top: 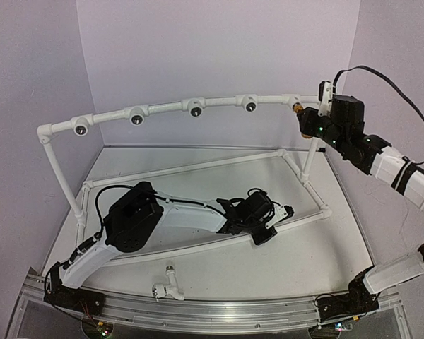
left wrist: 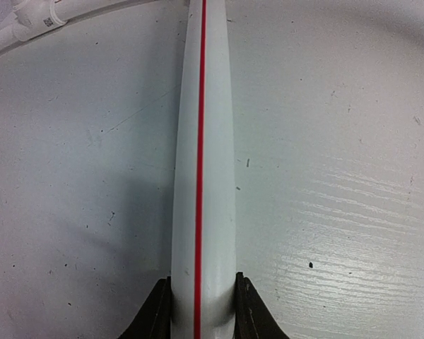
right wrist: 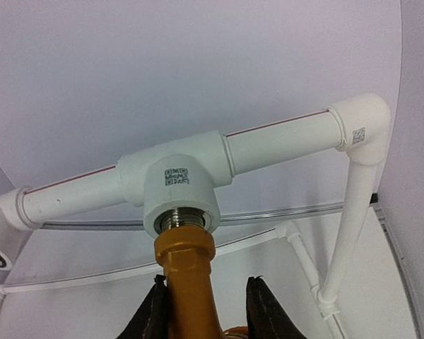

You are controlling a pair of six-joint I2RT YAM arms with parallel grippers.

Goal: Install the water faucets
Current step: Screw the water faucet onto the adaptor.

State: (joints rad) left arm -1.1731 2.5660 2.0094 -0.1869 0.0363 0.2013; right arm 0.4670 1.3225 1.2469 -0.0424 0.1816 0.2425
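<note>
The yellow-orange water faucet [right wrist: 191, 275] stands threaded into the metal socket of a white tee [right wrist: 180, 187] at the right end of the pipe frame's top rail [top: 162, 108]. My right gripper [right wrist: 205, 280] straddles it. The left finger touches the faucet, the right finger [right wrist: 265, 304] stands off it with a gap, so the gripper is open. From above, this faucet [top: 297, 108] shows just left of the right gripper [top: 307, 116]. The white water faucet [top: 168, 287] lies loose on the table near the front edge. My left gripper [left wrist: 203, 282] is shut on the frame's red-striped lower pipe [left wrist: 201, 141].
Several dark round sockets [top: 195, 111] sit along the curved top rail. The frame's base pipes [top: 198, 166] lie on the table around my left arm [top: 131, 215]. Walls close in behind and to the right. A metal rail [top: 212, 311] runs along the front edge.
</note>
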